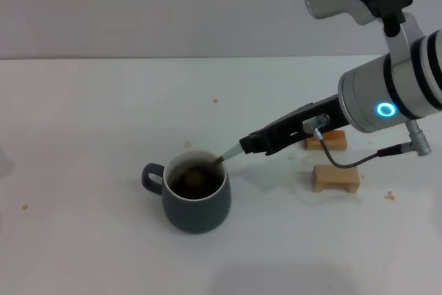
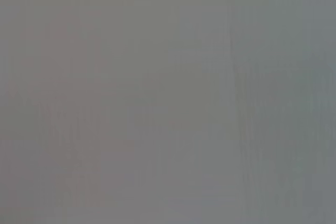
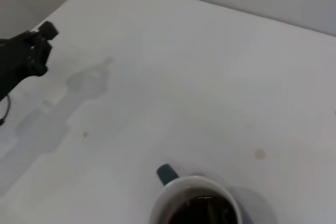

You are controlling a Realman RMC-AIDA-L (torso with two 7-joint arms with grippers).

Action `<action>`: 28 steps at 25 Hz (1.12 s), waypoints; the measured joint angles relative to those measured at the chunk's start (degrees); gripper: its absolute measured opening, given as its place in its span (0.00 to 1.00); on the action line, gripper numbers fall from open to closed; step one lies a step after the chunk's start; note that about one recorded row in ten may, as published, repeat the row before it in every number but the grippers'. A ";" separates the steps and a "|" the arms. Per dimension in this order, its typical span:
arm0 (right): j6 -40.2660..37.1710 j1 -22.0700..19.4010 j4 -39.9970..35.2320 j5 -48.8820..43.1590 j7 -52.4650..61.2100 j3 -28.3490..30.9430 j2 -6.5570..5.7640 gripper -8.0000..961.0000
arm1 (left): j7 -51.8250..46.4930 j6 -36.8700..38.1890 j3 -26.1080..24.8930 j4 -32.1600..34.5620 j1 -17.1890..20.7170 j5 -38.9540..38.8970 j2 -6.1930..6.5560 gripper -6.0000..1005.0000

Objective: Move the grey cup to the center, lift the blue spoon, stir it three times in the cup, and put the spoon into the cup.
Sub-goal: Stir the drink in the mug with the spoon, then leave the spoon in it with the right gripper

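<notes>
The grey cup (image 1: pixel 197 205) stands on the white table a little left of the middle, with its handle to the left and dark brown liquid inside. My right gripper (image 1: pixel 248 146) reaches in from the right and is shut on the pale blue handle of the blue spoon (image 1: pixel 230 153). The spoon slants down into the cup, and its bowl is under the liquid near the right rim. The right wrist view shows the cup (image 3: pixel 195 203) from above. My left gripper (image 3: pixel 21 56) shows there as a dark shape far off at the table's edge.
Two small wooden blocks (image 1: pixel 335 177) (image 1: pixel 326 141) lie right of the cup, under my right arm. A few small brown stains (image 1: pixel 215 101) dot the white table (image 1: pixel 103 115). The left wrist view shows only a plain grey surface.
</notes>
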 joint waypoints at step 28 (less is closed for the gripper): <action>1.51 -0.97 2.25 5.25 1.87 -3.67 0.29 0.12 | 0.00 0.38 -0.09 -0.08 0.09 0.00 0.08 0.00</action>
